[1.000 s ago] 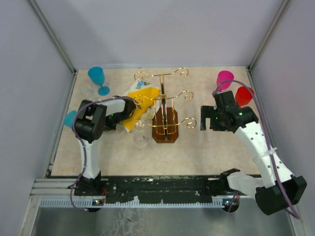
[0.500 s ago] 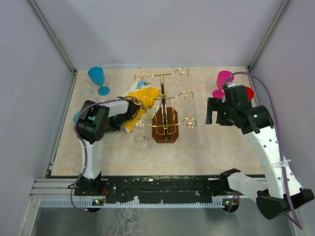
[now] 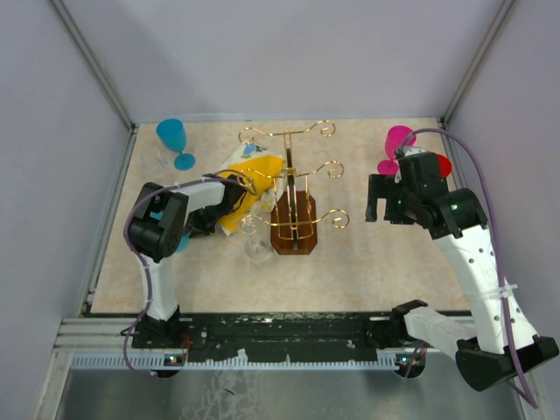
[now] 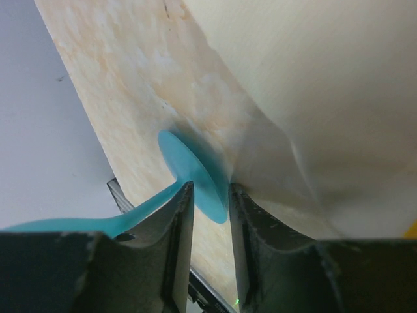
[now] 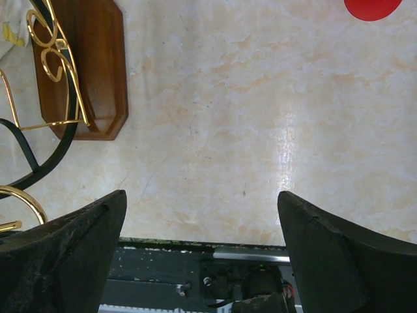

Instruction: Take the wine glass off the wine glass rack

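Observation:
The wine glass rack (image 3: 293, 188) is gold wire on a brown octagonal base (image 5: 85, 65) at mid table. A clear wine glass (image 3: 255, 245) is at its front left arm; I cannot tell whether it hangs or rests. My left gripper (image 3: 194, 229) points back under its own forearm beside the yellow-and-white cloth (image 3: 249, 179). In the left wrist view its jaws (image 4: 210, 186) stand a narrow gap apart, at the foot of a lying teal wine glass (image 4: 195, 176). My right gripper (image 3: 372, 203) is wide open and empty, right of the rack (image 5: 202, 195).
A blue goblet (image 3: 172, 138) stands at the back left. A pink glass (image 3: 398, 140) and a red glass (image 3: 435, 166) stand at the back right behind my right arm. The enclosure walls rise on three sides.
My right arm rose, then held still. My left elbow swung down and left, and the teal glass shifted right under the arm. The clear glass shifted slightly.

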`<state>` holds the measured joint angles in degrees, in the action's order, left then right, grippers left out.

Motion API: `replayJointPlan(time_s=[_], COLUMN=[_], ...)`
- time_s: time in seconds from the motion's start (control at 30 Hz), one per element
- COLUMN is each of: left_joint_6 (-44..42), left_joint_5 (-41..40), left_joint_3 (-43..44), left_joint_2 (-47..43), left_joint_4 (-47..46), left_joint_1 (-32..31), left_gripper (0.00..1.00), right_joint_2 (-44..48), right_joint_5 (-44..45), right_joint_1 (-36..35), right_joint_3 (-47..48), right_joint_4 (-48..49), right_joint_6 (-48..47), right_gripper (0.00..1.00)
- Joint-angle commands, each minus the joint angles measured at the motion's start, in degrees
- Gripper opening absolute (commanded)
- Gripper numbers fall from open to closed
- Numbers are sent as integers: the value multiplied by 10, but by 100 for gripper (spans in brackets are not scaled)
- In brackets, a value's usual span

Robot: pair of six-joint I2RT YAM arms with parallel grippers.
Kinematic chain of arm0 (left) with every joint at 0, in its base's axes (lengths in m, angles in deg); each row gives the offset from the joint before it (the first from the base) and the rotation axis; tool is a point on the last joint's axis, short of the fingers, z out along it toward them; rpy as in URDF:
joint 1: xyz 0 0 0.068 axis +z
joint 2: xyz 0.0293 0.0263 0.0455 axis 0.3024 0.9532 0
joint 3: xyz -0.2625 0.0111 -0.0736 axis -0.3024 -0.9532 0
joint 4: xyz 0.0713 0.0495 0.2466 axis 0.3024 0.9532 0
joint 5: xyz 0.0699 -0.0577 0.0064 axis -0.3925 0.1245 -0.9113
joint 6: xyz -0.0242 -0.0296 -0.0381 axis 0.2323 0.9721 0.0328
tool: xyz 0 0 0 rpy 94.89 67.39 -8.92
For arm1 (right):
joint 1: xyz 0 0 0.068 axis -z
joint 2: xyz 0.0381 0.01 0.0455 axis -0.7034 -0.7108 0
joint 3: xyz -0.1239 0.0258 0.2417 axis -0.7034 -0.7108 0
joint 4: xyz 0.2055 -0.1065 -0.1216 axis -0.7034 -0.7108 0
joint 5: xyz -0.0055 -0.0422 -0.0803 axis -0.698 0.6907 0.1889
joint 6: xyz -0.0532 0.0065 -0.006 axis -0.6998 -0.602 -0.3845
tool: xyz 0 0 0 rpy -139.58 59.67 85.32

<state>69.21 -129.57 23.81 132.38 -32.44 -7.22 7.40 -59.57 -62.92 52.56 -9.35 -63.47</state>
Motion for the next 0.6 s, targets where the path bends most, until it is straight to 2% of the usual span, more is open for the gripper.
replayJointPlan(time_s=[0.0,0.27,0.57], left_joint_6=[37,41,52], left_joint_5=[157,237,284], left_joint_3=[-29,-60,-76], left_joint_2=[-11,-60,-103], left_joint_4=[-120,-183,-217], left_joint_1=[-7,-7,-7], left_gripper=[40,51,53], right_joint_2=[10,10,13], right_joint_5=[-7,-15,-9], right_joint_1=[4,3,3], right_joint_3=[10,1,33], right_joint_4=[10,17,9], right_joint_6=[-9,-8,-17], right_gripper=[99,99,99])
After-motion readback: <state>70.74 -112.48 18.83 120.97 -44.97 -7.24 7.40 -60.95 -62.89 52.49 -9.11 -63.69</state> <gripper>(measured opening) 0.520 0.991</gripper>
